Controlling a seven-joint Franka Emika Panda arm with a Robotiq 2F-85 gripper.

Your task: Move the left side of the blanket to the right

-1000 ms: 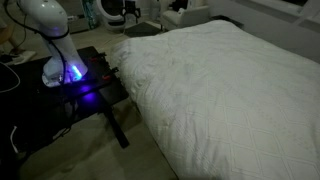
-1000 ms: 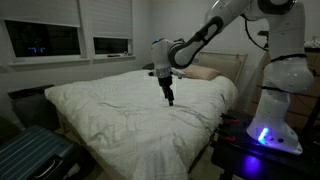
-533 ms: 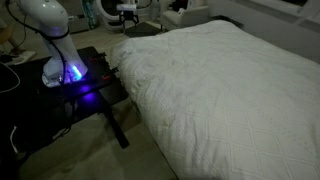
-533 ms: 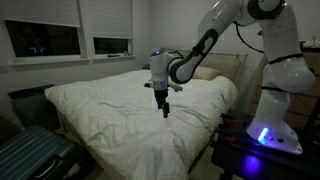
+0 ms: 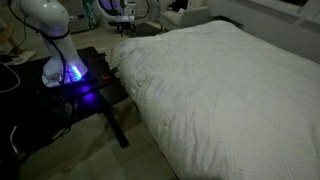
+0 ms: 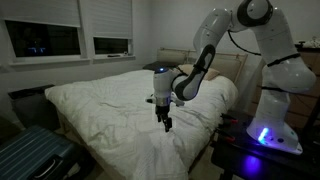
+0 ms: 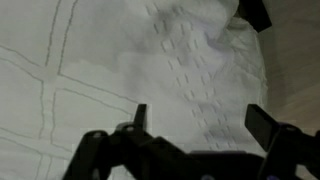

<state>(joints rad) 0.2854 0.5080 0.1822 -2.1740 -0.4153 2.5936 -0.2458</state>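
Note:
The blanket (image 5: 220,80) is a large white puffy cover spread over the whole bed, shown in both exterior views (image 6: 110,105) and filling the wrist view (image 7: 130,60). My gripper (image 6: 166,124) hangs fingers-down just above the blanket near the bed edge closest to the robot base. In the wrist view the gripper (image 7: 200,118) is open, with only wrinkled, stitched fabric between its two fingers. It holds nothing.
The robot base (image 5: 60,65) with blue light stands on a black stand (image 5: 95,95) beside the bed. A pillow (image 6: 205,73) lies at the headboard. A dark suitcase (image 6: 30,155) sits by the bed's foot. Windows (image 6: 45,40) are on the far wall.
My gripper has moved mostly straight down toward the blanket. The blanket has not visibly moved.

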